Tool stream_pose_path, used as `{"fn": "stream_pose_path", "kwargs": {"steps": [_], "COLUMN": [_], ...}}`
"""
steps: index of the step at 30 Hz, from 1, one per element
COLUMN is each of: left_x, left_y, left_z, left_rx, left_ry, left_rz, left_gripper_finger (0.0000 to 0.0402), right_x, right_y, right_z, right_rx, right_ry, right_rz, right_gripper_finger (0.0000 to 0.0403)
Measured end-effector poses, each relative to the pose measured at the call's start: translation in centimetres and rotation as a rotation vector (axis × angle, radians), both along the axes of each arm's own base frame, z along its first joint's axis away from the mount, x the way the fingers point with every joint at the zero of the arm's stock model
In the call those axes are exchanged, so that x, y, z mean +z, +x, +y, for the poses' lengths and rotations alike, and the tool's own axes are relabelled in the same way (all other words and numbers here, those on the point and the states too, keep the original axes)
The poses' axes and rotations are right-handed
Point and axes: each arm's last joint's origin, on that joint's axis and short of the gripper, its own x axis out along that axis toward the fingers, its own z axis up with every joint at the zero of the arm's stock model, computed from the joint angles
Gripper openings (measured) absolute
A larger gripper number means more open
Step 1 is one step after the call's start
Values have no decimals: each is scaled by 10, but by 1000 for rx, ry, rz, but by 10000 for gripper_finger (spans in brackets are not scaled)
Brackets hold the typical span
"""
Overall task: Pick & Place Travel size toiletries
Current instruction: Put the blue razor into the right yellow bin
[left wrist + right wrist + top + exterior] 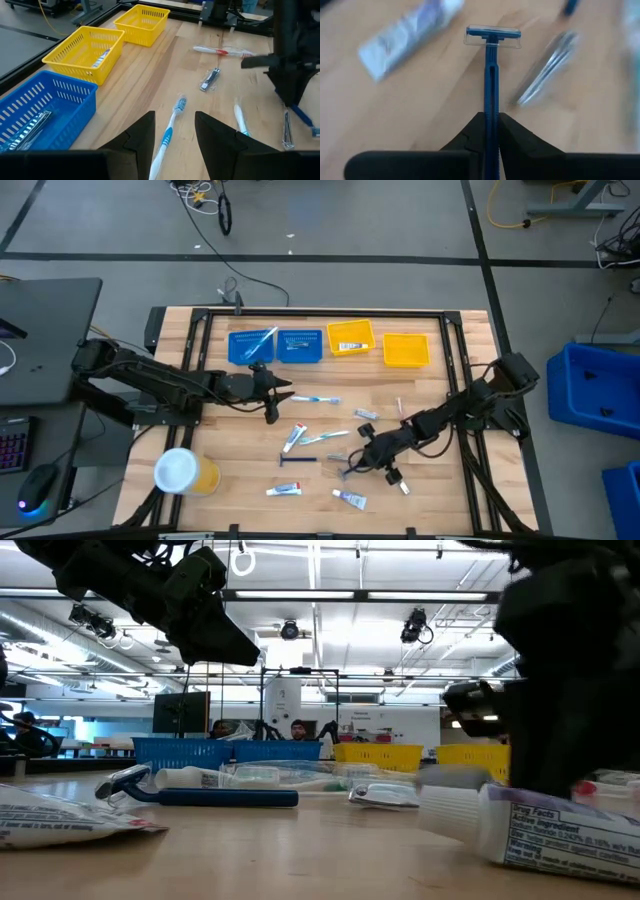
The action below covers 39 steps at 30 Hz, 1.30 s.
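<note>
Travel size toiletries lie scattered on the wooden table: toothpaste tubes [293,438], a blue razor [297,461] and a blue-and-white toothbrush [169,135]. My left gripper [173,131] hovers open over that toothbrush at the table's middle left, one finger standing to each side of it without touching. My right gripper [491,116], right of centre near the front [358,462], is shut on a second blue razor [490,65]. Silvery nail clippers and a red-and-white toothbrush [222,51] lie beyond. My right gripper pinches the razor's slim blue handle [490,100] between its two fingers. The handle runs forward along the fingers, with the clear-capped head [493,36] at the far end. The fingers slant down at the table. Whether the razor is off the wood, I cannot tell.
Two blue trays [250,345] [300,345] and two yellow trays [350,337] [405,350] line the far edge, some with items inside. A yellow tub with a white lid [185,472] stands front left. A toothpaste tube [540,825] lies near the front edge.
</note>
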Motion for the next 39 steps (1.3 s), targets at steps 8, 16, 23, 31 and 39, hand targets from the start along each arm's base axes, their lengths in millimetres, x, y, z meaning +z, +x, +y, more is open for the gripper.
{"fn": "stream_pose_path", "kwargs": {"steps": [8,16,23,31,39], "left_x": [0,0,1,2,2], "left_y": [0,0,0,1,1], "left_z": [0,0,0,0,0], "left_rx": [0,0,0,4,5], "left_ry": [0,0,-1,-3,-3], "left_rz": [0,-1,-11,-19,-25], "left_gripper_finger": [146,146,146,146,146], "right_x": [55,99,105,96,77], "right_y": [-10,-48,-75,-90,-104], "right_z": [-13,-69,-138,-206,-247], "right_rx": [-133,-483,-816,-981,-1071], "right_ry": [-117,-417,-478,-403,-352], "right_rz": [-202,-191,13,205,372], "right_gripper_finger": [41,44,44,45,47]}}
